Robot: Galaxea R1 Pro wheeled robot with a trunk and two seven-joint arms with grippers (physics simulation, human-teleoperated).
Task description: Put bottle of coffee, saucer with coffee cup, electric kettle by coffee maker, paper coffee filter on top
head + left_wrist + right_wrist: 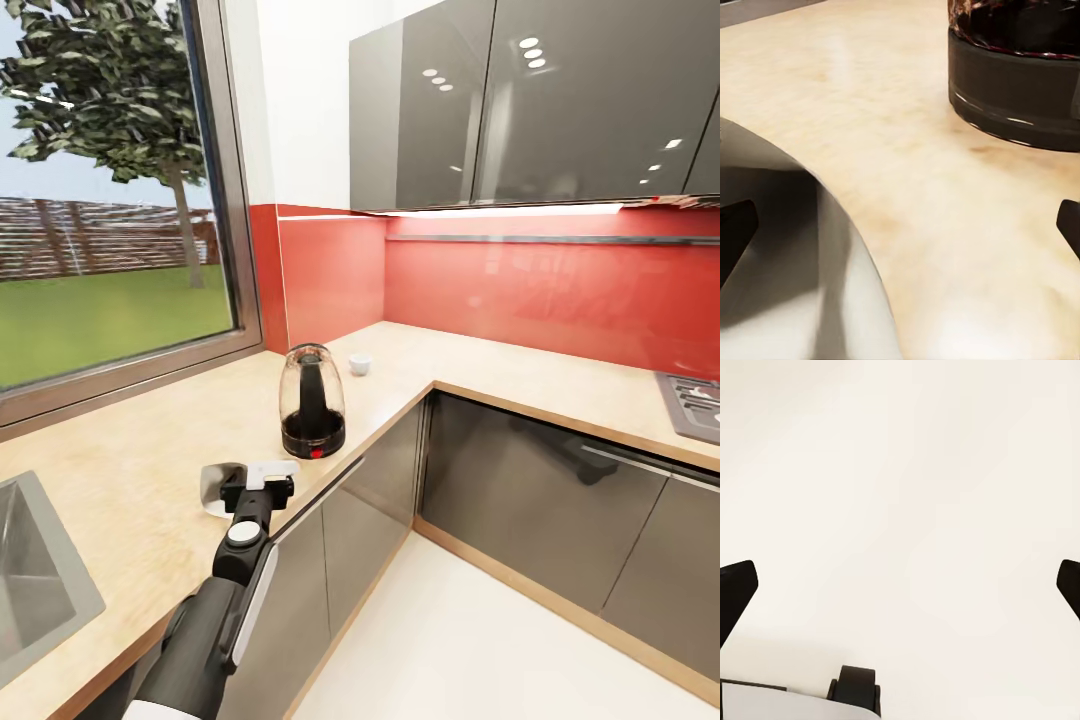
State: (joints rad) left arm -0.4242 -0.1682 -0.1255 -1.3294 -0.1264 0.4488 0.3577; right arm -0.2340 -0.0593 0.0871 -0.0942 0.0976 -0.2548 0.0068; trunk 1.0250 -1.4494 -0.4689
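Observation:
The electric kettle, clear glass on a black base with a red switch, stands on the kitchen countertop near its front edge. Its black base looms close in the left wrist view. The white saucer lies flat on the worktop just before the kettle, and my left gripper hovers open at its right rim. In the left wrist view the saucer passes under one finger of the left gripper. The tiny white coffee cup sits farther back near the corner. My right gripper is open over pale floor.
A steel sink is set into the worktop at the left. A hob lies at the far right of the L-shaped counter. Dark grey cabinet fronts line the white floor; a window is on the left.

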